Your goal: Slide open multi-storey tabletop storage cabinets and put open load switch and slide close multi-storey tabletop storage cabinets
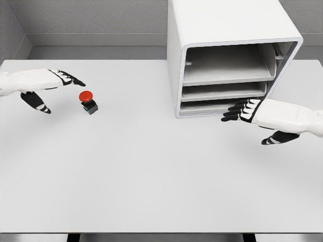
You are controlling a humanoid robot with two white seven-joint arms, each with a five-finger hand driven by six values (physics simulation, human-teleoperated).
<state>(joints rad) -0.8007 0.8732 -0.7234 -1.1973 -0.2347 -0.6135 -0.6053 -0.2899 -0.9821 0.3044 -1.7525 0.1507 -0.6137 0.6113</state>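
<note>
head view: the storage cabinet (222, 55) stands at the far right of the white table (151, 171), its open front showing three stacked drawers (224, 91). the right hand (255, 112) reaches in from the right with its fingers extended and relaxed, holding nothing; the fingertips (229, 115) lie just in front of the lowest drawer, at or very near its front edge, though contact cannot be confirmed from this angle. the load switch (88, 101), a red button on a small dark base, sits upright on the table at the left, well apart from the cabinet. the left hand (48, 83) hovers beside it, fingers spread and empty, thumb hanging below, not touching the switch.

the step in hand looks like opening the lowest drawer. to do it well, the right hand should hook its fingertips over or under the drawer's front lip, then pull straight out along the runners toward the robot, avoiding any sideways drag that could jam the tray or shift the whole cabinet. the drawer should come out far enough to leave room for the switch. the left hand is well placed to close on the switch base next, keeping the button upright.
</note>
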